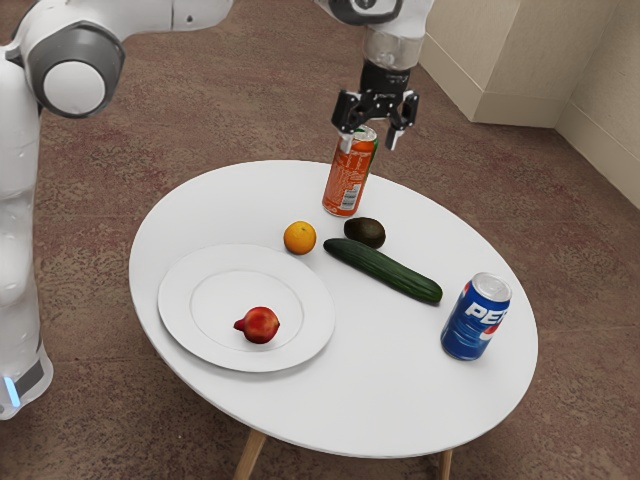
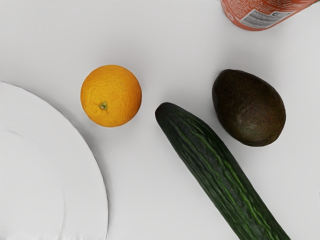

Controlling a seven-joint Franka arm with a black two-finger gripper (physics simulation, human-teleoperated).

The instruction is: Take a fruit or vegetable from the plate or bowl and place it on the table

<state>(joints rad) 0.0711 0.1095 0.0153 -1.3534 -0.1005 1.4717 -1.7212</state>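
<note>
"Exterior view, then: where is the red fruit (image 1: 261, 325) from the jaws?"

"Down and across. It sits on the plate (image 1: 214, 262), over toward that view's left and well nearer its camera. The jaws hang high, just in front of the orange drink can (image 1: 344, 188) from this angle."

"Spread or pressed together?"

"Spread, with nothing pinched between them. They point down, and I'd say there is room for the fruit."

"And the wrist view?"

"The orange (image 2: 111, 96) lies between the plate's rim and the avocado (image 2: 249, 107), and the cucumber (image 2: 215, 165) runs off at a slant. So I'd judge the hand has to travel past the orange, toward the plate, before it drops at all."

"Does the fruit have a long side to worry about?"

"Hardly. It's nearly round, with a small stub toward the exterior view's left. I'd close across the body and leave the stub out of it; a grip on that could make it roll."

"One arm (image 1: 180, 14), so no choice there."

"None. Its base stands on the plate's side, so the reach should draw back in. Then over the rim and onto the plate."
</note>
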